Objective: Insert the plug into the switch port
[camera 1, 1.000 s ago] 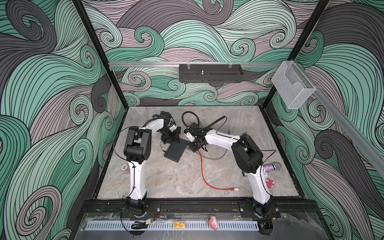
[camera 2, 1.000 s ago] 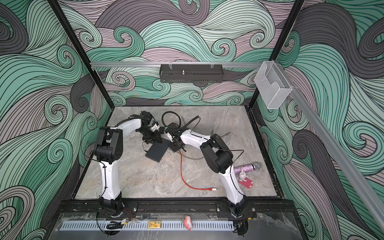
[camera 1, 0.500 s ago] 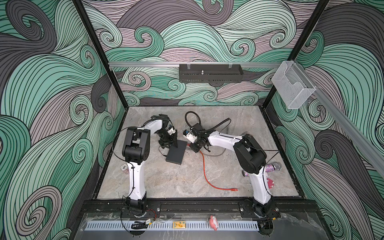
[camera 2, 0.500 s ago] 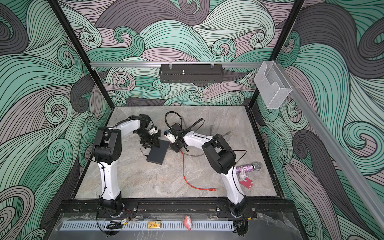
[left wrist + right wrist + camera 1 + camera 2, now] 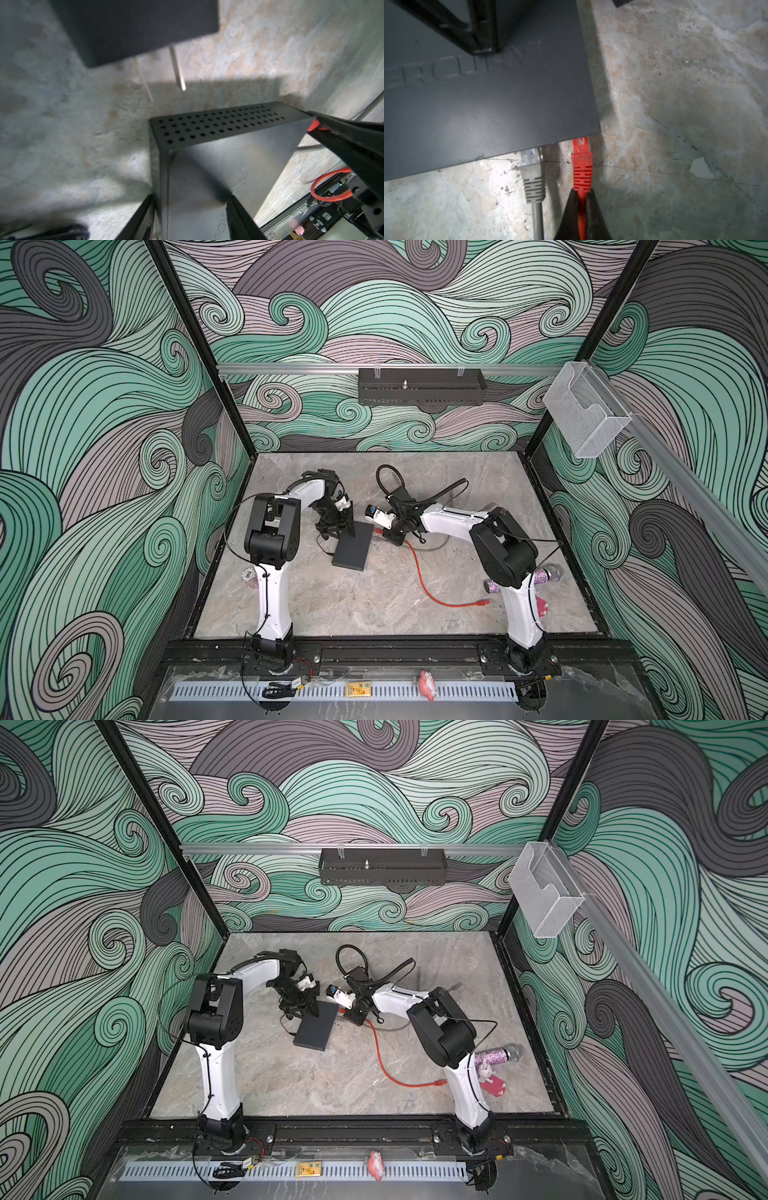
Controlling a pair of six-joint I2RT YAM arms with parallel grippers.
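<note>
- Location: the switch (image 5: 352,547) lies flat on the tabletop (image 5: 332,614), left of its centre and about midway between the far and near edges. Its port edge faces the right arm.
- Left gripper (image 5: 191,195): the jaws stand part-way apart, astride the switch's long wall near its far-left corner. One of the fingers (image 5: 141,218) stands beside that wall, and the other lies over the top face. Whether they pinch the housing cannot be determined. Probable purpose: to brace the housing so that insertion force does not slide it across the tabletop.
- Right gripper (image 5: 582,192): closed on the red cable (image 5: 581,218) directly behind the ribbed boot of the red plug (image 5: 582,166). Probable purpose: a grip this close keeps the plug stiff and in line with the port, and leaves the plug body free to enter.
- Plug status: the tip of the red plug sits under the switch's top edge, at the port nearest the corner. A grey plug (image 5: 532,172) occupies the neighbouring port, and both show a similar length outside. Judgement: entered, but latching cannot be verified.
- Cable routing: in both top views the red cable trails slack toward the near right corner of the tabletop. It is therefore unlikely to pull on the plug.
- Appearance of the switch: a thin rectangular housing, matte black, with sharp folded edges.
- Top face: plain except for embossed lettering, partly legible as "ERCURY" in the right wrist view.
- End wall: the short wall adjoining the plug's corner carries rows of round vent holes (image 5: 218,126).
</note>
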